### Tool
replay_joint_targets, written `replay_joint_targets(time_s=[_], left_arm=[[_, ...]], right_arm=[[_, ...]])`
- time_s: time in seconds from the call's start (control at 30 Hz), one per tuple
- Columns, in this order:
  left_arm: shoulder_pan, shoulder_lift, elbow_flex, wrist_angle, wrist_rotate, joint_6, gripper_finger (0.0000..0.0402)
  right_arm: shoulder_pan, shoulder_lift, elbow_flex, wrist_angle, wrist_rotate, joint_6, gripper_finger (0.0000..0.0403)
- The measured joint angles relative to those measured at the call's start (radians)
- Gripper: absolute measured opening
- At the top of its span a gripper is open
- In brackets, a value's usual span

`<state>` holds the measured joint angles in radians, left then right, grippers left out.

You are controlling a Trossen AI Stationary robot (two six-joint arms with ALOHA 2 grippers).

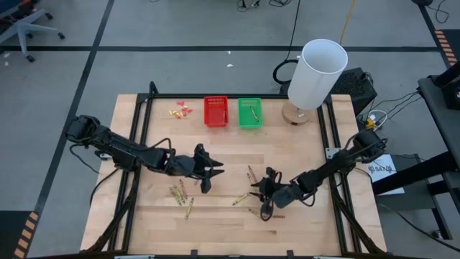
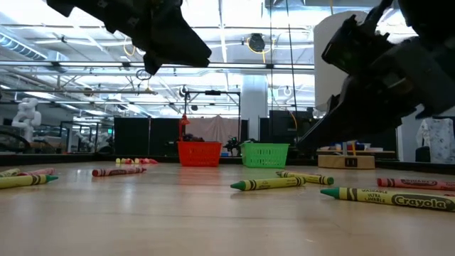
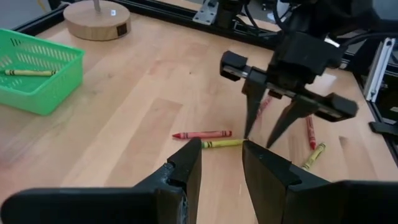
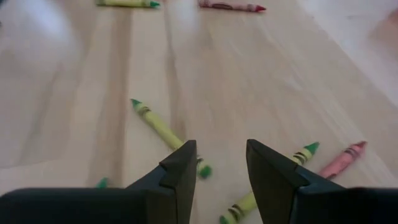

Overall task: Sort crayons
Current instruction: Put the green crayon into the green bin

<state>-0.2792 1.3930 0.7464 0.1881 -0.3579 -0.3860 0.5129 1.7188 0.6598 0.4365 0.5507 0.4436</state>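
On pale wood table point(image 1: 302, 155), thin waxy crayons point(image 1: 240, 199), mesh baskets point(image 1: 249, 113)

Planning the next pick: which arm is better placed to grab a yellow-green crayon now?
Probably the right. The right gripper is open with a yellow-green crayon running between its fingers, low over the table. The left gripper is open but farther from any crayon.

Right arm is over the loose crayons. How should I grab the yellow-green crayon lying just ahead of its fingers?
Take the yellow-green crayon at mid-length, on the paper wrap, coming straight down from above. It lies flat on the table, so only its long sides can be pinched; turn the open right gripper so its fingers close across the barrel, not along it.
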Motion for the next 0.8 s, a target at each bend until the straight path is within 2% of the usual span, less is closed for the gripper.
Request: replay_joint_targets(time_s=[0.2, 0.8], left_arm=[[-0.022, 0.0, 0.0, -0.022, -0.029, -0.001, 0.0116], [-0.022, 0.0, 0.0, -0.044, -0.072, 0.001, 0.0116]], right_arm=[[0.0, 0.023, 0.002, -0.032, 0.083, 0.017, 0.0128], [-0.023, 0.112, 0.002, -0.031, 0.105, 0.118, 0.0128]])
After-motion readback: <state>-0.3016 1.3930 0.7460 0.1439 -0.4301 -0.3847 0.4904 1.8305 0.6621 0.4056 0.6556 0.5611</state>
